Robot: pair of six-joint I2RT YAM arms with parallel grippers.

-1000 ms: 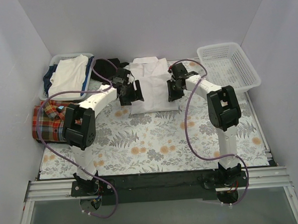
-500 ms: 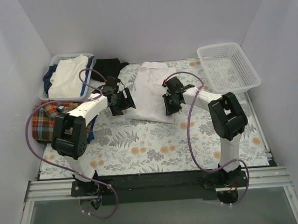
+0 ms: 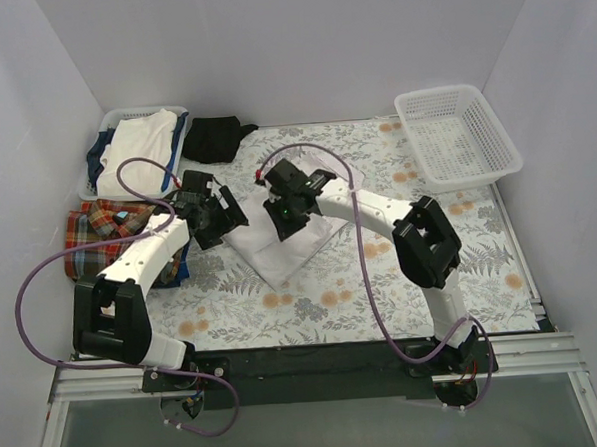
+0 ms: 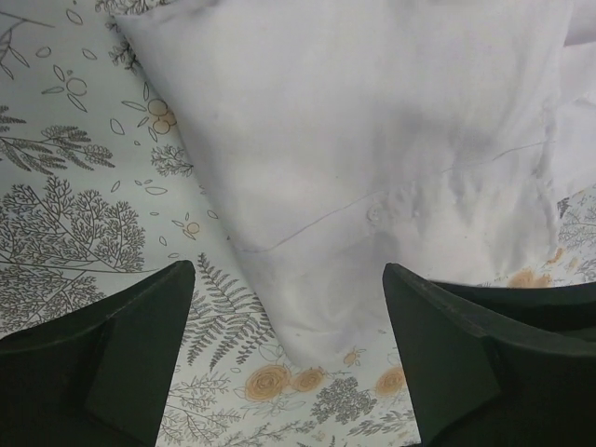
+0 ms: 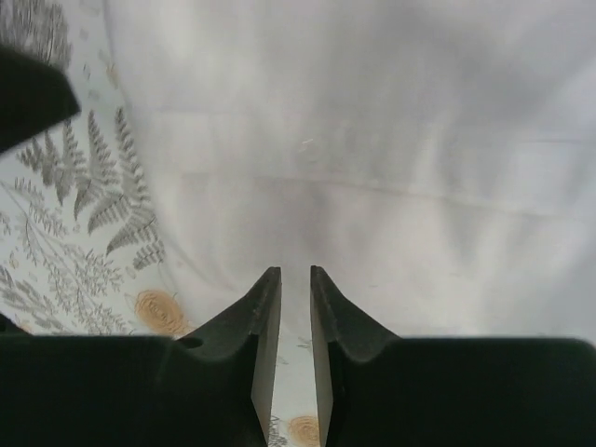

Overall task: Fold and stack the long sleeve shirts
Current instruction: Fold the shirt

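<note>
Near the arms, the flowery surface [image 3: 322,297] had open room. The white shirt [image 3: 278,250] lay folded in the middle. The left tool [image 4: 287,272] was wide open over its edge. The right tool [image 5: 295,275] was nearly closed above it. The plaid shirt [image 3: 97,239] sat at the left edge.

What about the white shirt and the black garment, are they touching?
Apart. The top external view shows a stretch of floral tablecloth between the white shirt and the black garment.
</note>
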